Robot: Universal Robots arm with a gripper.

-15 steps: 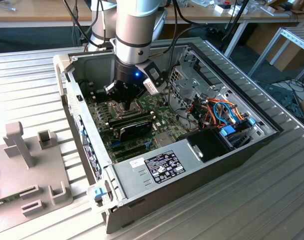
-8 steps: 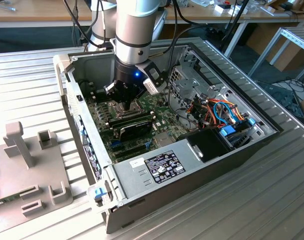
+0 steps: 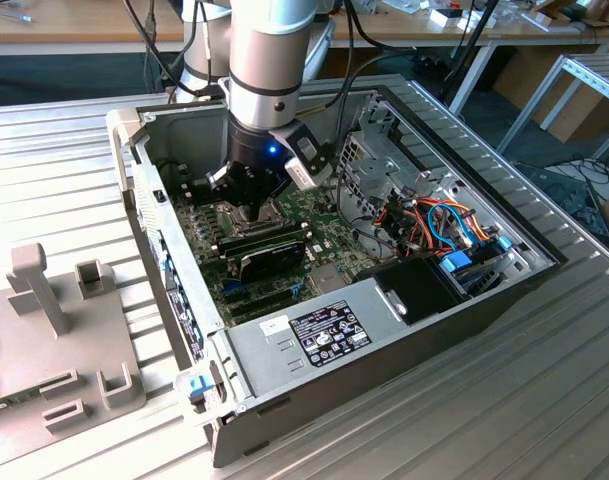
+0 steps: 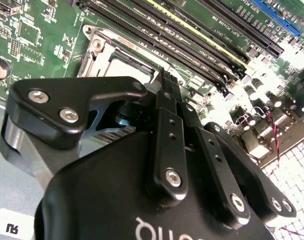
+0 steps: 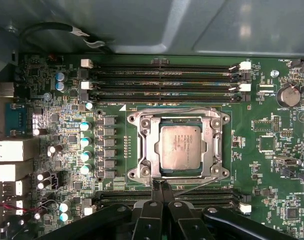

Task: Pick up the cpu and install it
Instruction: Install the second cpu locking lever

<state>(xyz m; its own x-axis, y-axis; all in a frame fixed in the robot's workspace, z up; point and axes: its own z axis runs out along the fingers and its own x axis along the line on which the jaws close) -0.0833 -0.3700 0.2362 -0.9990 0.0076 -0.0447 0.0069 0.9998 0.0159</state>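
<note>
The gripper [image 5: 160, 186] hangs low over the motherboard [image 5: 271, 165] inside the open PC case [image 3: 384, 330]. Its fingers [image 5: 156, 189] meet at the tips with nothing between them, just at the edge of the socket frame [image 5: 142, 145]. The cpu [image 5: 179, 147] already lies flat in the socket, inside that frame, its grey top facing up and free of the gripper.

Judging from this, the main risk is the chip not being fully seated. If it sits a touch skewed in the socket, any push from the fingertips could bend the contacts below it. A second risk is the fingertips themselves: they are very close to the frame and to the memory slots [image 5: 161, 75] on either side of the socket, so a sideways slip could scrape the board or catch the frame's wire lever. The capacitors [image 5: 85, 142] beside the socket stand well clear of the tips.

Farther out, in the exterior view, the case lies on its side on a ribbed metal table [image 3: 544, 400]. Orange and blue cables [image 3: 439, 225] bundle at the case's end toward that view's right. A grey fixture [image 3: 54, 340] with slots sits on the table at the view's left. Beyond are wooden benches [image 3: 74, 25] and hanging cables.
</note>
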